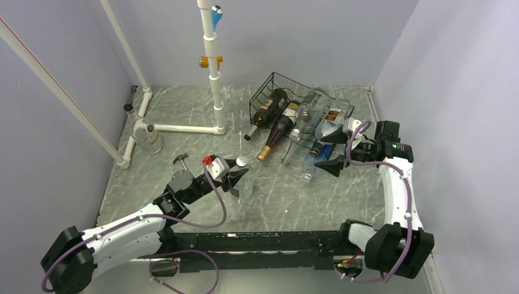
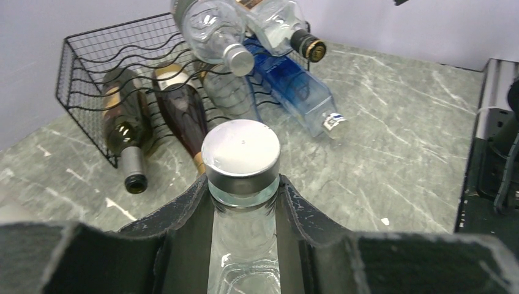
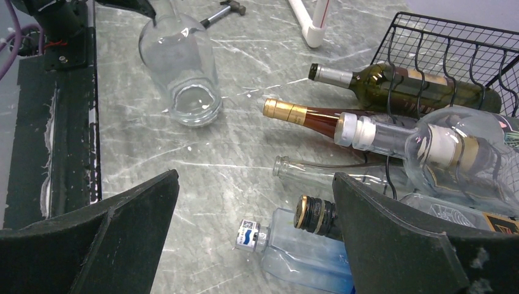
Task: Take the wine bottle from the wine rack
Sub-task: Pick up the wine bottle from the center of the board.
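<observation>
The black wire wine rack (image 1: 276, 82) stands at the back right and holds several bottles lying down. It also shows in the left wrist view (image 2: 85, 67) and the right wrist view (image 3: 440, 37). A dark green wine bottle (image 1: 267, 113) (image 3: 398, 82) and a brown one with gold foil (image 1: 278, 130) (image 3: 318, 113) lie at its left. A blue square bottle (image 1: 318, 156) (image 3: 306, 260) lies at its front. My left gripper (image 1: 235, 176) (image 2: 243, 199) is shut on the neck of a clear glass bottle (image 1: 243, 182) (image 2: 242, 153) that stands upright on the table, apart from the rack. My right gripper (image 1: 333, 165) (image 3: 256, 177) is open and empty, in front of the rack's bottle necks.
A white pipe frame (image 1: 214, 73) stands at the back left with a large clear glass bottle beside its foot. A hammer (image 1: 180, 160) (image 3: 223, 9) lies near the left arm. A black rail (image 1: 257, 242) runs along the near edge. Walls close in on both sides.
</observation>
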Action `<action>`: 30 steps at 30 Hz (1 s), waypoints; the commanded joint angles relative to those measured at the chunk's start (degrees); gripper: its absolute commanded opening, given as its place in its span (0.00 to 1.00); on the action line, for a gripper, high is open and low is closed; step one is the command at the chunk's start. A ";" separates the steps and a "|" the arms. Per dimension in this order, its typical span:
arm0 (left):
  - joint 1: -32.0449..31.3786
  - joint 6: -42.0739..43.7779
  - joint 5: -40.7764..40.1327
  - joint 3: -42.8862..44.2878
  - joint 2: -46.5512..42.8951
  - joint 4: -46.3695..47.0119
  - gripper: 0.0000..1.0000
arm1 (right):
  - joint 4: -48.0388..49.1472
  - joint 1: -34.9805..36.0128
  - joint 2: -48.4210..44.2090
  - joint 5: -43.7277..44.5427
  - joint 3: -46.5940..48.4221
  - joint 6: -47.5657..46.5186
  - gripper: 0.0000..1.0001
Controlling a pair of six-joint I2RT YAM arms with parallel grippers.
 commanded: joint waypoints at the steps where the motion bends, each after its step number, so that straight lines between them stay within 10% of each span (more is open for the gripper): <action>1: 2.52 2.83 -1.88 5.74 -3.68 5.43 0.00 | 0.49 -0.37 -0.49 -2.64 -0.42 -2.21 0.99; 30: 25.93 -1.76 -1.84 13.02 -3.77 4.09 0.00 | -0.70 -0.37 -0.58 -2.12 -0.74 -4.14 0.99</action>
